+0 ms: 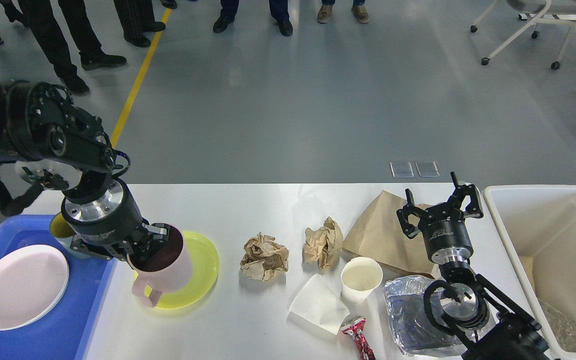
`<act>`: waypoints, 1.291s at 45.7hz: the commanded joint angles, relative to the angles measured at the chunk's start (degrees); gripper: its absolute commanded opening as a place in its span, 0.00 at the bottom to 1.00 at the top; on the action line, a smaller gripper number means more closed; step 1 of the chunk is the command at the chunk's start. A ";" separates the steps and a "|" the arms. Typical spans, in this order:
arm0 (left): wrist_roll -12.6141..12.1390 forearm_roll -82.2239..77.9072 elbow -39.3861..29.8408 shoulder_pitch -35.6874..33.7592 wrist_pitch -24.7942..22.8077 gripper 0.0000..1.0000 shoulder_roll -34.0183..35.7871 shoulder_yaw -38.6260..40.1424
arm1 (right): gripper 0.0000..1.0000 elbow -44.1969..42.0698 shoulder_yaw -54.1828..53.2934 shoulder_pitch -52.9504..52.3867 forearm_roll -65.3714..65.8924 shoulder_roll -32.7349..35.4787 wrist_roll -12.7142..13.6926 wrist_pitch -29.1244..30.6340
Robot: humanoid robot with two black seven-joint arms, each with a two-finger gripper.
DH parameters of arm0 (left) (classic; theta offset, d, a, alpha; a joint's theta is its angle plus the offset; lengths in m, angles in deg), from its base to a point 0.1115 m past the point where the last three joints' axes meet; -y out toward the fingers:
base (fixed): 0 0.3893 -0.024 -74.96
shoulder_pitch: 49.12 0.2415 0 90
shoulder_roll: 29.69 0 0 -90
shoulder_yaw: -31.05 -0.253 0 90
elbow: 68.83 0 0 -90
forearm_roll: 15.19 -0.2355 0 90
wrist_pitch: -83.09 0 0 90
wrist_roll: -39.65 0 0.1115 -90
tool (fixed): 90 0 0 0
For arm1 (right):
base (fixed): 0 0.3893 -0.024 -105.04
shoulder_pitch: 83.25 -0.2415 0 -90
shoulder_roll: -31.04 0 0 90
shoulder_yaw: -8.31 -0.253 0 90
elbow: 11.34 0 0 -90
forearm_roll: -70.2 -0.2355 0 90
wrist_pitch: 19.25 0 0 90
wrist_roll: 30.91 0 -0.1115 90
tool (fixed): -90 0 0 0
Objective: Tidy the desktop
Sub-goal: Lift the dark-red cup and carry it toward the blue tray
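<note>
My left gripper (150, 245) is shut on the rim of a pink mug (163, 267) and holds it over a yellow-green plate (200, 272) near the left of the white desktop (248, 210). My right gripper (440, 207) is open and empty above a flat brown paper bag (380, 232). On the desktop lie two crumpled brown paper balls (264, 256) (324, 242), a white napkin (318, 302), a white paper cup (361, 280), a red wrapper (360, 337) and a crumpled foil sheet (410, 312).
A blue tray (48, 330) at the left holds a white plate (18, 285) and a cup (63, 232). A cream-white bin (563, 235) stands at the right with some waste inside. People stand on the floor beyond the desk.
</note>
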 commanded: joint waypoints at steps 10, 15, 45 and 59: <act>0.18 -0.19 -0.53 -2.73 -6.04 0.00 1.63 -1.14 | 1.00 0.00 0.00 -0.01 0.05 0.00 0.00 0.00; -0.26 -0.81 0.18 -2.29 -5.95 0.00 6.36 -2.90 | 1.00 0.00 0.00 -0.01 -0.04 0.00 0.00 0.00; 0.88 -26.54 16.52 14.67 -7.01 0.00 38.70 -3.52 | 1.00 0.00 0.00 0.08 0.05 0.00 0.00 0.00; 1.05 -36.84 27.24 37.16 -6.39 0.00 48.47 13.78 | 1.00 0.00 0.00 0.08 -0.04 -0.08 0.00 0.00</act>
